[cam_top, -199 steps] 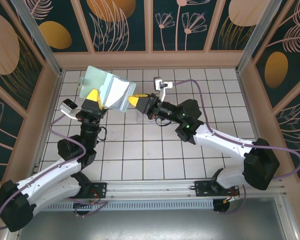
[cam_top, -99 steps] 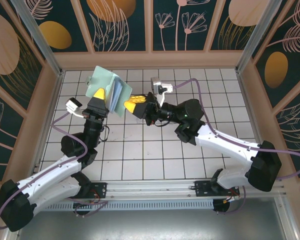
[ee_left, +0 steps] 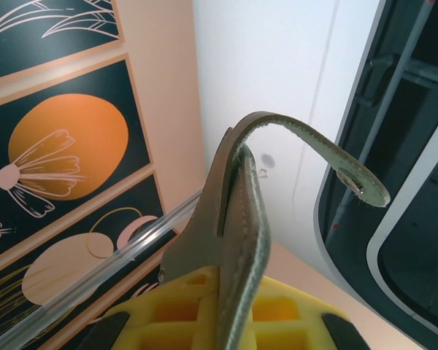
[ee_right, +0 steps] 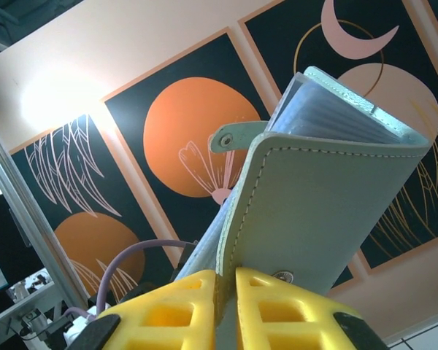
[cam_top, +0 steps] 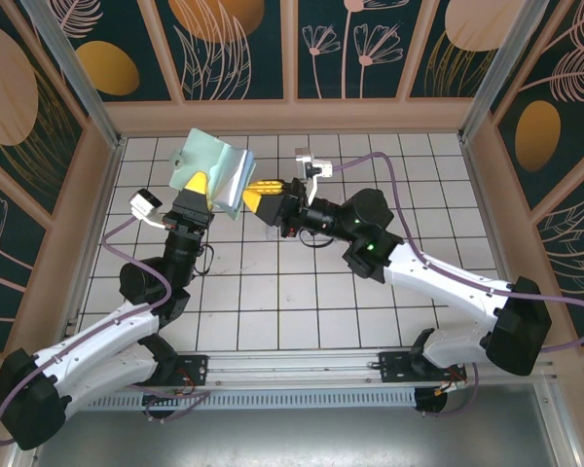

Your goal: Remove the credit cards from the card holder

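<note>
The grey-green card holder [cam_top: 219,173] hangs in the air over the back left of the tiled table, partly folded, with its blue-grey pockets [ee_right: 339,109] facing inward. My left gripper [cam_top: 197,184] is shut on its left cover, and the leather edge [ee_left: 241,211] runs up between the yellow fingers [ee_left: 182,313]. My right gripper [cam_top: 256,193] comes in from the right. The right cover [ee_right: 328,211] sits in the narrow slot between its fingers [ee_right: 274,310], which stand close on either side of the edge. The credit cards are hidden inside the pockets.
The holder's snap strap [ee_left: 354,181] curls out to the side. The white tiled table [cam_top: 302,302] lies below. Patterned enclosure walls [cam_top: 238,49] stand close behind the holder, with a wooden side rail [cam_top: 88,214] on the left.
The card holder was spread wide between the grippers and is now folded closer. The right gripper has barely moved, and its jaws have eased slightly.
</note>
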